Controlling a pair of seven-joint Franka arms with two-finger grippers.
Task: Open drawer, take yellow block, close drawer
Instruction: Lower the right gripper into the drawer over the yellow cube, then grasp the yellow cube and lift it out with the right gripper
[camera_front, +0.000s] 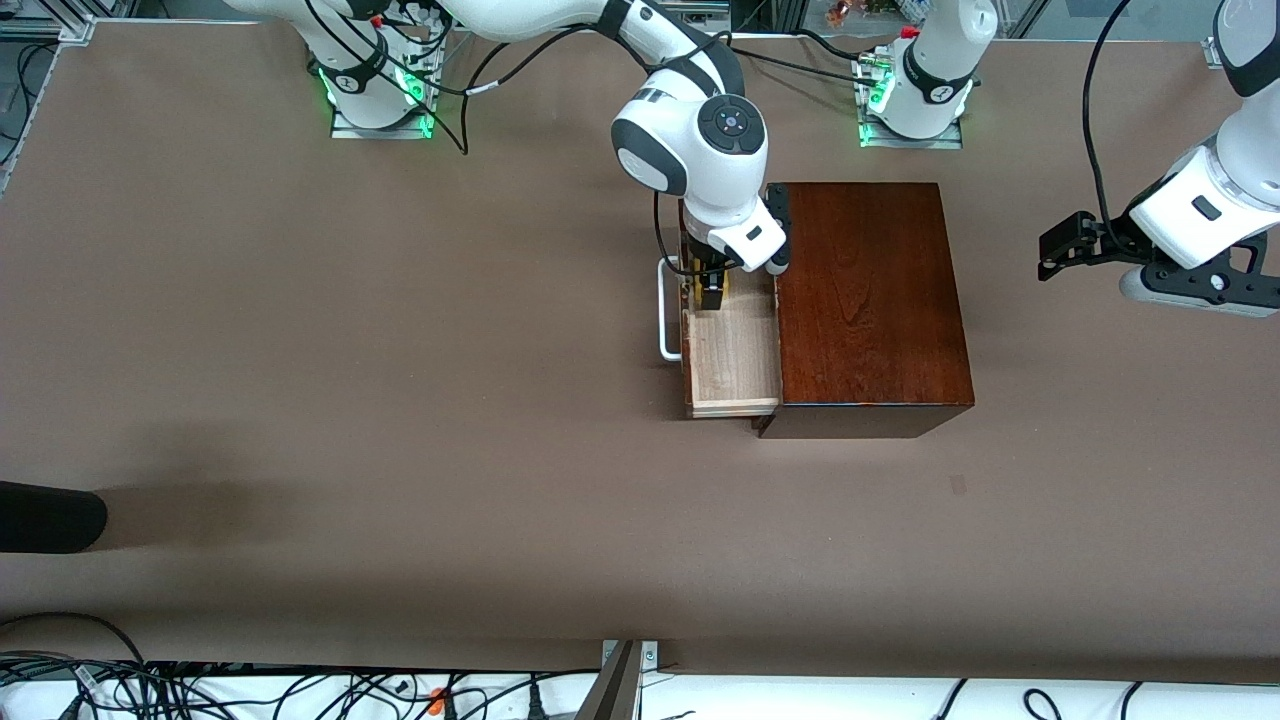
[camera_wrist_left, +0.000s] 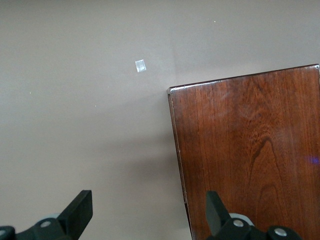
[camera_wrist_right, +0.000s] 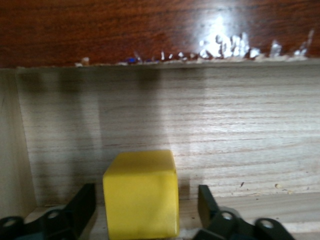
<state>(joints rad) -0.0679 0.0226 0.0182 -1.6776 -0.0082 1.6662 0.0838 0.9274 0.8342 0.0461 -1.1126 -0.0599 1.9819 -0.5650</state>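
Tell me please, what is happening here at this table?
The drawer of the wooden box is pulled open. The right end effector has reached down into it, fingers open on either side of the yellow block, not yet closed on it. The left end effector waits open in the air, over the table by the box, toward the left arm's end.
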